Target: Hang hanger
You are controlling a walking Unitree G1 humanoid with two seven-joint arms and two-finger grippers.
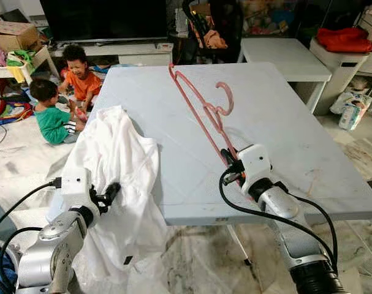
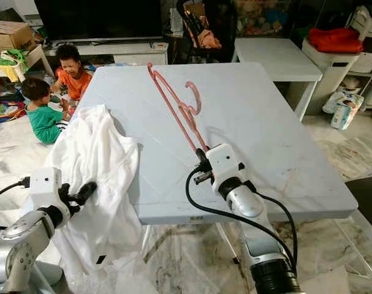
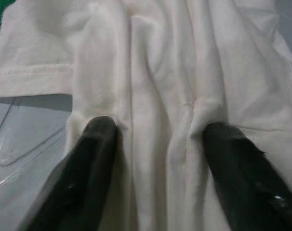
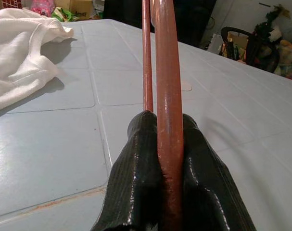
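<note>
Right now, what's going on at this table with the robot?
The robot is getting a shirt onto a hanger. Its right tool is shut on one end of a pink hanger, holding it tilted up above the grey table. Its left tool has open fingers pressed into a white shirt that drapes over the table's near left edge. Two children sit on the floor beyond.

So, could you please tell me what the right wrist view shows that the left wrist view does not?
Right wrist view: the right gripper shut on the pink hanger.

Left wrist view: the left gripper, fingers apart, pressed into folds of the shirt.

Both: the white shirt and the grey table.
</note>
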